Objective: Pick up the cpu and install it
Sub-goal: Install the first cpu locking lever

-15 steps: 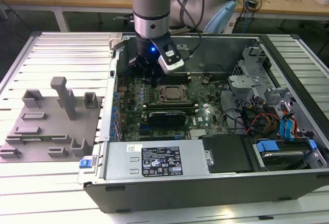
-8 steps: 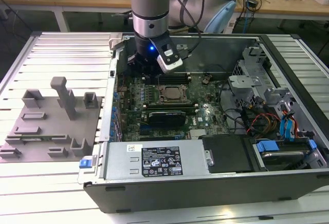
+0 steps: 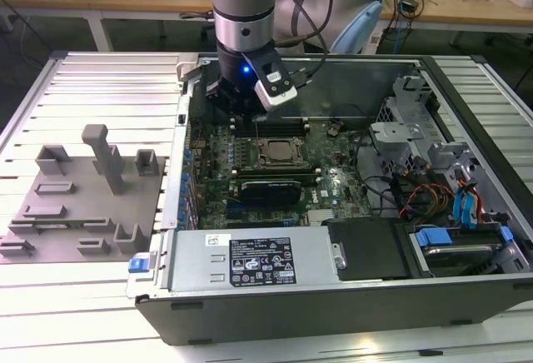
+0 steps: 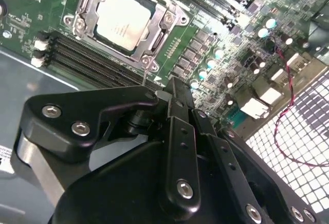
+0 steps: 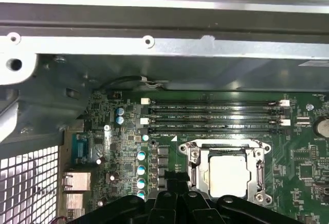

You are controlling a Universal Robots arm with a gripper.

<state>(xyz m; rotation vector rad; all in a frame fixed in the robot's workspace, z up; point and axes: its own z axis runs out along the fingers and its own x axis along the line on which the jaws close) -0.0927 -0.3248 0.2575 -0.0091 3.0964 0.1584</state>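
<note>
One silvery-white square cpu (image 4: 123,21) lies flat and level inside the single metal socket frame (image 4: 163,29) on the green motherboard (image 5: 303,170), seen in both wrist views. Nothing holds it. One black end effector (image 4: 175,86) hangs above the board beside the socket, apart from the chip. Its two fingers (image 4: 180,126) are pressed together with nothing between them.

In the exterior view, one grey robot arm (image 3: 241,5) comes down at the upper centre of the frame. It reaches into one open dark computer case (image 3: 333,309) that lies on its side on the slatted aluminium worktop (image 3: 83,313). The socket sits near the middle of that frame, just below and to the right of the arm's tip.

One bank of long black memory slots (image 5: 216,116) runs alongside the socket, with two white latches (image 5: 145,101) at each end in the first wrist view. One silver power supply with a large black label (image 3: 250,259) fills the lower middle of the case. On the exterior view's left, outside the case, one grey plastic fixture plate (image 3: 75,213) rests on the worktop and carries several upright blocks. One small blue tab (image 3: 143,263) sticks out at the case's lower left corner.
</note>
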